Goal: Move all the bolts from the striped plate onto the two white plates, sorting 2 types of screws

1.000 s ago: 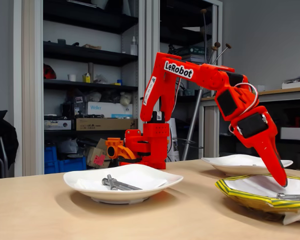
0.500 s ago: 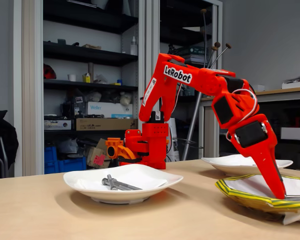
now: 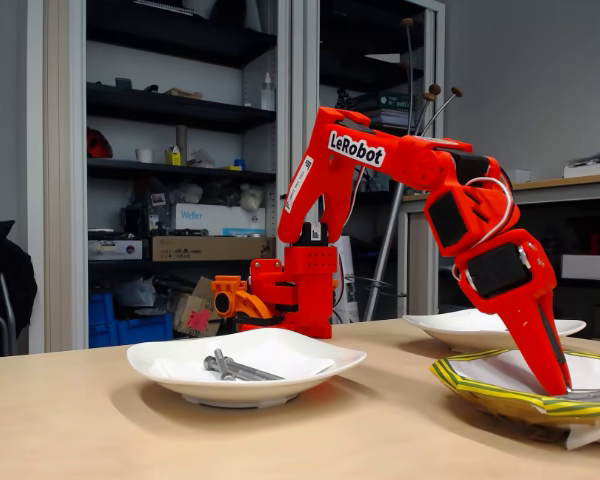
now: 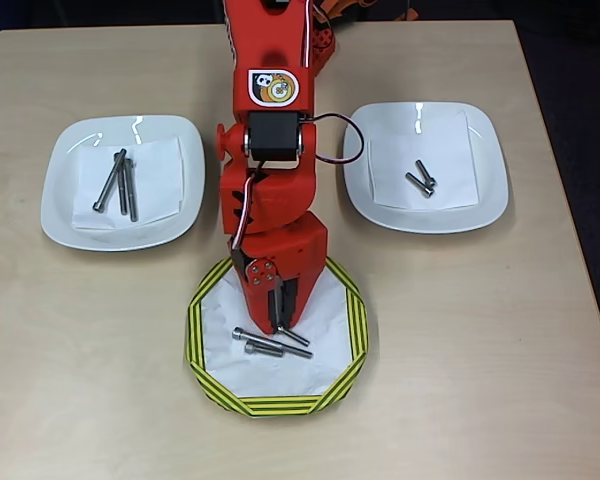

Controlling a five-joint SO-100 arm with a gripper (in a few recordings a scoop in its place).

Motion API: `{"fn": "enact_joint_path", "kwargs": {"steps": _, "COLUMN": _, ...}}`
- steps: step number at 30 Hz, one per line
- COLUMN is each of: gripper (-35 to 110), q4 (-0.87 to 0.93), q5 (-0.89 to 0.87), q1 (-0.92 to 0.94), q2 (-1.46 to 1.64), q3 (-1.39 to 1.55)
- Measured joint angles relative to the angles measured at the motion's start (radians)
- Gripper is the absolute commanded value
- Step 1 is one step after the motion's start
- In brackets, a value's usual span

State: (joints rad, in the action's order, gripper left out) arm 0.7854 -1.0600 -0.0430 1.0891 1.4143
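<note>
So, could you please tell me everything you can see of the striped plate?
The striped plate is shallow and eight-sided in the overhead view, with a yellow rim crossed by dark stripes and a white sheet lining its centre. It sits flat on the wooden table near the front edge, apart from both white plates. Three grey bolts lie on the white centre, one longer and two shorter. The red gripper reaches down into it, its fingertips at one of the shorter bolts. In the fixed view its rim looks slightly raised.

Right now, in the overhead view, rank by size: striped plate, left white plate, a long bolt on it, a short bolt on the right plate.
1. Striped plate and left white plate: alike, unranked.
2. Long bolt.
3. Short bolt.
</note>
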Motion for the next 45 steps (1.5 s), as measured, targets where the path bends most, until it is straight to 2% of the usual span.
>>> {"fn": "enact_joint_path", "kwargs": {"steps": 8, "gripper": 0, "q4": 0.170, "q5": -0.075, "q1": -0.061, "q2": 0.155, "q3": 0.012}}
{"fn": "enact_joint_path", "kwargs": {"steps": 14, "gripper": 0, "q4": 0.298, "q5": -0.183, "q1": -0.150, "q2": 0.390, "q3": 0.104}}
{"fn": "enact_joint_path", "kwargs": {"steps": 27, "gripper": 0, "q4": 0.215, "q5": -0.736, "q1": -0.595, "q2": 1.150, "q3": 0.913}}
{"fn": "enact_joint_path", "kwargs": {"steps": 30, "gripper": 14, "q4": 0.193, "q5": -0.819, "q1": -0.681, "q2": 1.255, "q3": 1.043}}
{"fn": "enact_joint_path", "kwargs": {"steps": 33, "gripper": 17, "q4": 0.137, "q5": -0.810, "q1": -0.687, "q2": 1.312, "q3": 1.124}}
{"fn": "enact_joint_path", "kwargs": {"steps": 40, "gripper": 18, "q4": 0.074, "q5": -0.704, "q1": -0.635, "q2": 1.255, "q3": 1.089}}
{"fn": "enact_joint_path", "kwargs": {"steps": 45, "gripper": 15, "q4": -0.018, "q5": -0.437, "q1": -0.434, "q2": 1.037, "q3": 0.857}}
